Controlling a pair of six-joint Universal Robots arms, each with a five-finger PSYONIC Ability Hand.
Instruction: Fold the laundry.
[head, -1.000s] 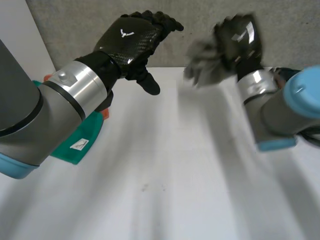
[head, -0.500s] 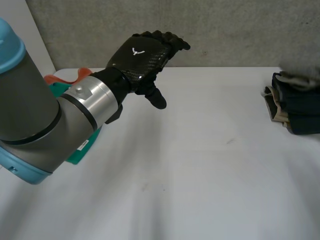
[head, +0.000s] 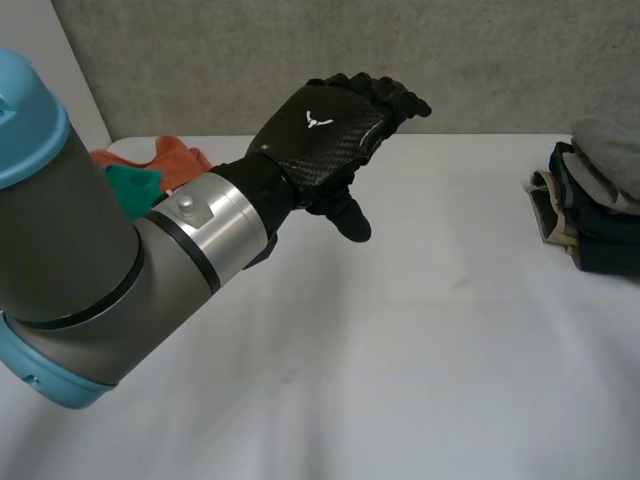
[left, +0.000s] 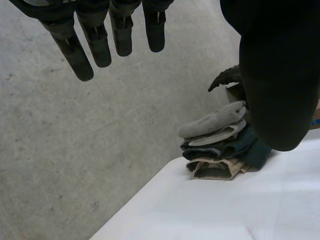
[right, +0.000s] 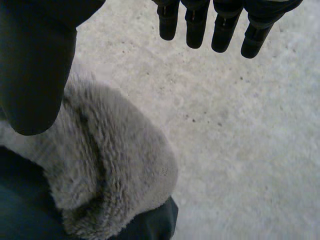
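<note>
Left hand (head: 330, 135) hovers above worktop (head: 420, 360), fingers relaxed, empty. Right hand (right: 35, 65) spread open over grey fleece (right: 115, 165) topping folded stack (head: 590, 215). Orange-green heap (head: 140, 170) behind left arm: probably soft, limp; pinch a corner.

The back of my left hand (head: 325, 135), upper middle of the frame, has a woven carbon-fibre look with a soft sheen. Its wrist ring (head: 215, 235) is brushed metal, and the arm (head: 80, 270) below is matt grey. The desk (head: 420, 380) is smooth, matt white. The wall (head: 200, 60) behind is rough, speckled grey. At the right edge, the stack of folded cloth (head: 590, 230) is topped by a grey fleece (right: 110, 165), thick and fluffy beside the matt black thumb of my right hand (right: 35, 65).
</note>
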